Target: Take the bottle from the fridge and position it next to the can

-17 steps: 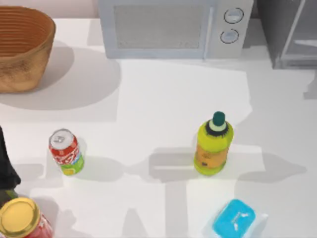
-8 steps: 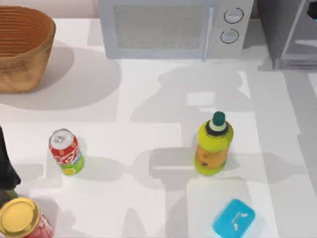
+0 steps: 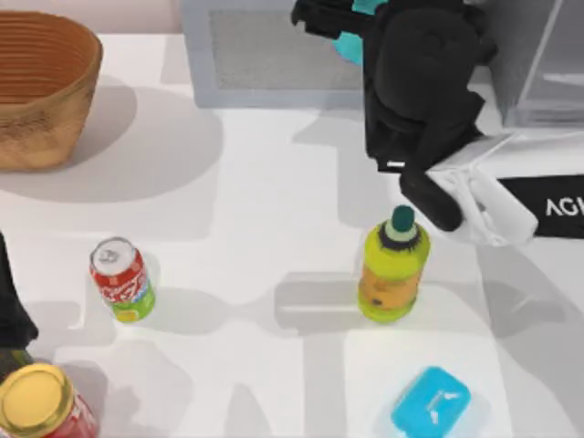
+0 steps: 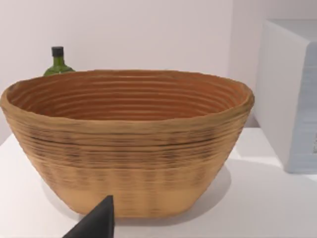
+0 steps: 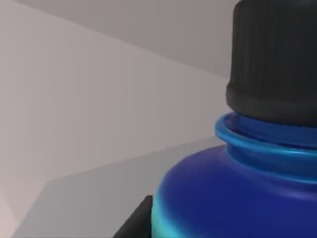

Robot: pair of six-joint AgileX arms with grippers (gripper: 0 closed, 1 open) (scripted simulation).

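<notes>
Up close, bottle's (image 5: 233, 198) black cap (image 5: 275, 54).

Right arm (image 3: 429, 100): bulky matte-black rounded housing, black gripper fingers (image 3: 315, 16) at far end; white angular link (image 3: 488, 205) behind it, then black segment with white lettering "AG" (image 3: 552, 208) at right edge. Left arm (image 3: 11, 310): black sliver at left edge; dark pointed fingertip (image 4: 96, 225) in left wrist view.

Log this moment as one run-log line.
right gripper: carrying bottle over microwave, out of fridge | can: upright, table's left | left arm: parked at left edge
</notes>
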